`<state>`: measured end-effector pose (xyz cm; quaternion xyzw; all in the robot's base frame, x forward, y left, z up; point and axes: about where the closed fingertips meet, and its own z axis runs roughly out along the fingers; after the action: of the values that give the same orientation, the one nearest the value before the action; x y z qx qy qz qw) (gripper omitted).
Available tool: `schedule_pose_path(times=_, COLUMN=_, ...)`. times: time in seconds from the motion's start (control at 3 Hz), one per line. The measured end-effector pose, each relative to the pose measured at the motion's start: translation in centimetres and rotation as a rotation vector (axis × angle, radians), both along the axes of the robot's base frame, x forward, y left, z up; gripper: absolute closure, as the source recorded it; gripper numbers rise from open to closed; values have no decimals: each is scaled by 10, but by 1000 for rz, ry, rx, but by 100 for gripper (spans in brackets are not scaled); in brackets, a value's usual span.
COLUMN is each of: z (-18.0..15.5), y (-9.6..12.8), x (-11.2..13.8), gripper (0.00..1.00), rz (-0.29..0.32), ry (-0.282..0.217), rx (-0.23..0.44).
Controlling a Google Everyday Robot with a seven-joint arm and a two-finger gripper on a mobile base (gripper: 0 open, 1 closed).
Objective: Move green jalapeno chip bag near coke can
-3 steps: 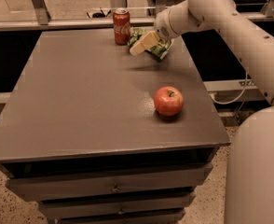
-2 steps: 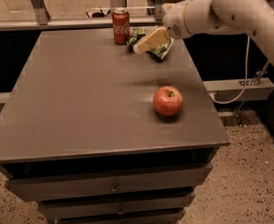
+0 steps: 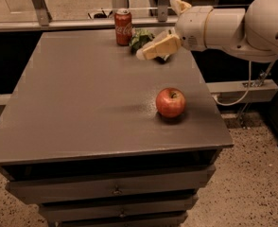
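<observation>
The coke can (image 3: 123, 27), red with white script, stands upright at the back edge of the grey table (image 3: 82, 103). The green jalapeno chip bag (image 3: 139, 38) lies on the table just right of the can, partly hidden behind my lower finger. My gripper (image 3: 157, 28) hovers over the bag's right side. Its cream fingers (image 3: 159, 47) are spread wide apart, one low by the bag and one high, and it holds nothing. The white arm reaches in from the right.
A red apple (image 3: 170, 102) sits on the table's right front part. Drawers (image 3: 115, 190) are under the tabletop. A metal rail (image 3: 58, 23) runs behind the table. A cable (image 3: 238, 96) hangs at the right.
The bag lay under the gripper beside the can. It still rests on the table and the fingers are still spread. The arm has shifted right and sits higher.
</observation>
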<state>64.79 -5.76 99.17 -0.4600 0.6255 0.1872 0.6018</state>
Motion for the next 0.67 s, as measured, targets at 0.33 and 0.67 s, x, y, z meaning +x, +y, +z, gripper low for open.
schedule_pose_path(times=0.33, z=0, y=0, x=0, gripper=0, rz=0, ry=0, rx=0)
schedule_pose_path(times=0.67, z=18, y=-43, x=1, gripper=0, rz=-52, ry=-36, rx=-9)
